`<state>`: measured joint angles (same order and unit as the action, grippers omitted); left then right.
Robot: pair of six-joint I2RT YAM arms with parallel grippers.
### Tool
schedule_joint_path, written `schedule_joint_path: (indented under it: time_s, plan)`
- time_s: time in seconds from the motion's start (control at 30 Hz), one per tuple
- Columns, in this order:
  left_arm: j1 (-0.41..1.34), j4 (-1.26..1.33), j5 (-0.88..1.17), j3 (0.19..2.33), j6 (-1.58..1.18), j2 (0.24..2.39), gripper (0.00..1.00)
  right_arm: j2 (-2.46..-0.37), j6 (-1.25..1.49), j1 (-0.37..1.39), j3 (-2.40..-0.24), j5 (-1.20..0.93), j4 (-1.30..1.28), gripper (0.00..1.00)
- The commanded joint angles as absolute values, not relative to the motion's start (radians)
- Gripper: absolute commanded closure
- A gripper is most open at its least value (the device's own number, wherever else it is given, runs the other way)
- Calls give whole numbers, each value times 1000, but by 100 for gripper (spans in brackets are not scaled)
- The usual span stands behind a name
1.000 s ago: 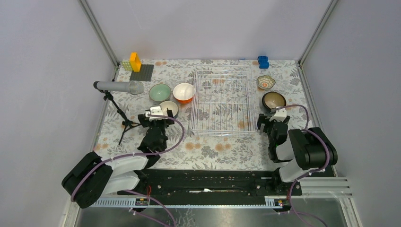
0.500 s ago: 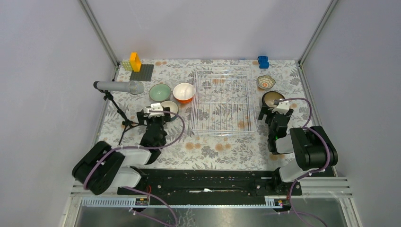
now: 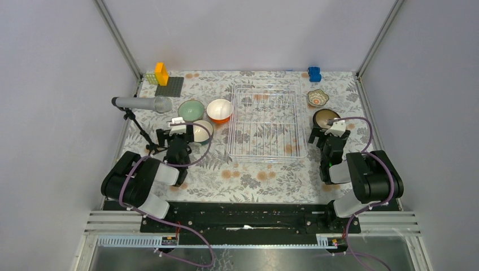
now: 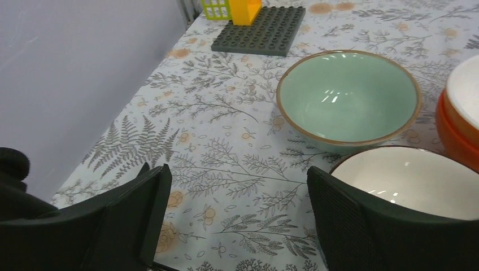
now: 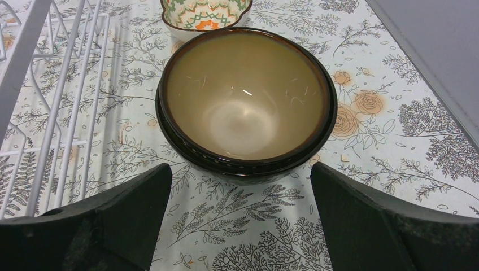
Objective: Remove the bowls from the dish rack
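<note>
Black and blunt, the two fingers of the right gripper stand spread wide with nothing between them. Straight ahead on the far side, centred on the gap but not touching either finger, sits the dark brown bowl, upright on the flowered cloth, with the patterned bowl just beyond it. The left gripper is likewise agape and empty. The cream-white bowl lies to its far right, close by the right finger, with the mint green bowl farther on and the orange bowl at the right edge. The dish rack stands between the two arms, and from above no bowl shows inside its wires. Every bowl in sight rests outside it, and another reach looks likelier than backing off.
</note>
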<state>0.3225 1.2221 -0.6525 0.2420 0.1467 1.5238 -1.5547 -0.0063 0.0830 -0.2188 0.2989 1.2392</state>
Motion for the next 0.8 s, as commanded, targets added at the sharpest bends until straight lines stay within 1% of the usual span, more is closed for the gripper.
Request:
schedule_joint_path:
  time_s: [0.0,0.13,0.27,0.3,0.37,0.47,0.5,0.57,0.6,0.63,0.67,0.7,0.73,0.77]
  plan:
    - [294,1235,-545,242,70,1497,5,-1552,-6,81,-231,334,1269,0]
    - [231,1143,-451,279,22,1494,5,-1553,-6,80,-231,335,1269,0]
    - [202,1066,-386,320,6,1501,1,-1552,-6,81,-232,335,1269,0]
    - [192,1048,-363,333,4,1504,3,-1552,-6,81,-231,334,1269,0]
    - [158,974,-285,368,2,1512,8,-1552,-6,80,-230,335,1269,0]
    - [134,956,-238,376,-25,1513,7,-1552,-6,81,-231,334,1269,0]
    - [130,962,-230,372,-28,1511,7,-1552,-6,81,-231,334,1269,0]
    - [95,1015,-141,334,-38,1499,9,-1552,-6,81,-232,334,1270,0]
    - [68,1098,-59,284,-38,1498,11,-1552,-6,81,-232,335,1269,0]
    - [48,1241,-11,234,-36,1530,13,-1552,-6,80,-231,334,1269,0]
    - [43,1181,34,237,-25,1506,13,-1552,-6,81,-231,335,1269,0]
    - [44,1169,57,243,-17,1511,10,-1552,-6,80,-230,335,1269,0]
    - [47,1241,43,220,-18,1519,2,-1552,-6,80,-231,335,1270,0]
    - [57,1232,11,212,-22,1508,1,-1552,-6,81,-231,334,1269,0]
